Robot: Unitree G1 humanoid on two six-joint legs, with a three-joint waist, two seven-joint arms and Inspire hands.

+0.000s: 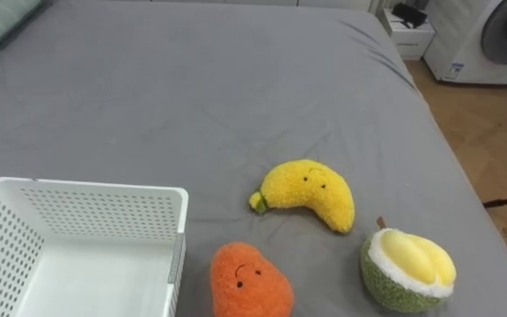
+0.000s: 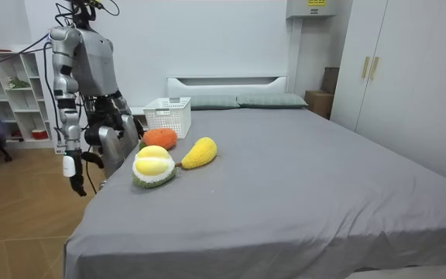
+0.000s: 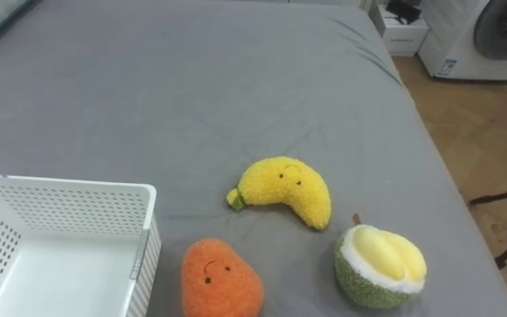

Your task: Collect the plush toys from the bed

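My right hand [image 2: 73,168] hangs low; its pose I cannot tell. I'd grasp the near orange pear-shaped plush toy [image 1: 249,280] mid-body, just right of the white perforated plastic basket [image 1: 86,211].

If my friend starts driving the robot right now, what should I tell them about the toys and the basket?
Right hand: hangs low by the robot's side at the edge of the bed, away from the toys.
Things: the white basket sits on the bed, in front and to the robot's left. The part in view has nothing in it. The orange plush lies just beside it, the banana plush a little farther in, and the durian plush to the robot's right.
Done: no toy collected yet.
Left: all three toys go into the basket. The orange one is nearest it.
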